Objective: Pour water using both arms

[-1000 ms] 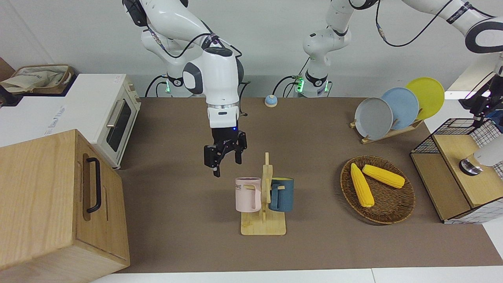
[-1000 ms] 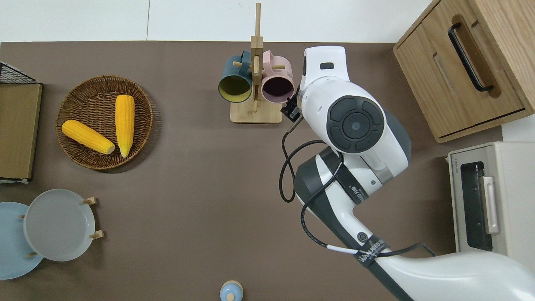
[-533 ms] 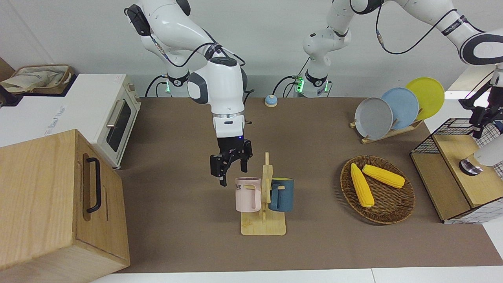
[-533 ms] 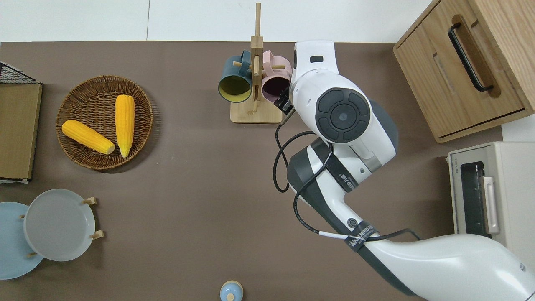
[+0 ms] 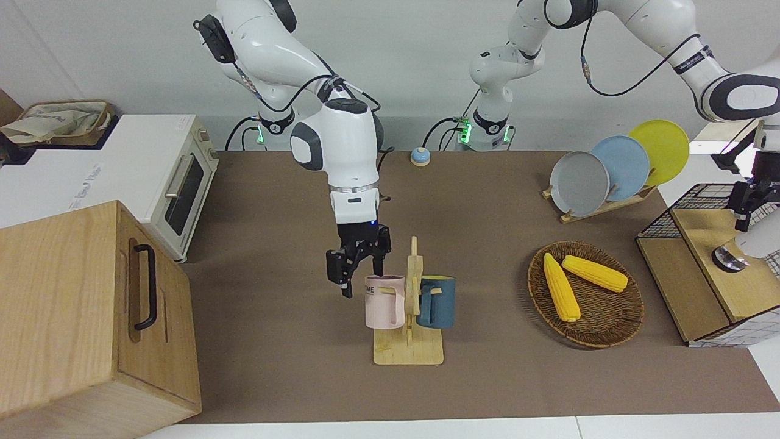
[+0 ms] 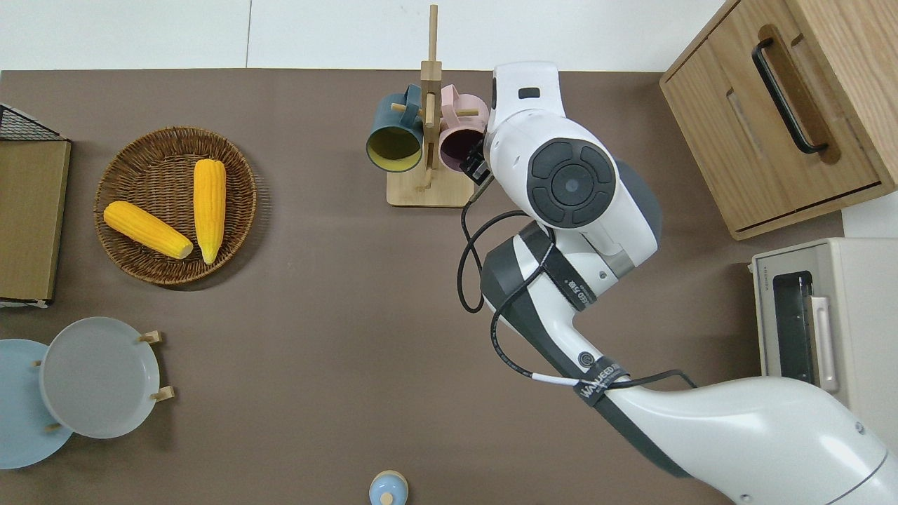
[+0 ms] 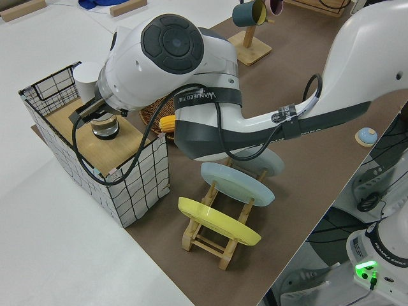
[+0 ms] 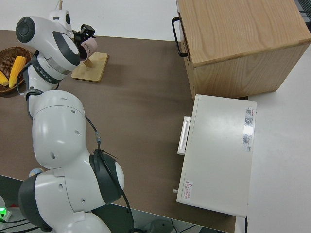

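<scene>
The right pincer (image 5: 358, 271), spread wide, hangs at the pink mug's (image 5: 384, 300) rim; the left pincer is open.

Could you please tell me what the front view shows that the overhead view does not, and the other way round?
Only the front view shows the left pincer over the wire basket with the white bottle, and the yellow plate. Only the overhead view shows the blue mug's yellow inside. Both share the mug rack, the wicker tray of corn, the toaster oven and the wooden cabinet.
</scene>
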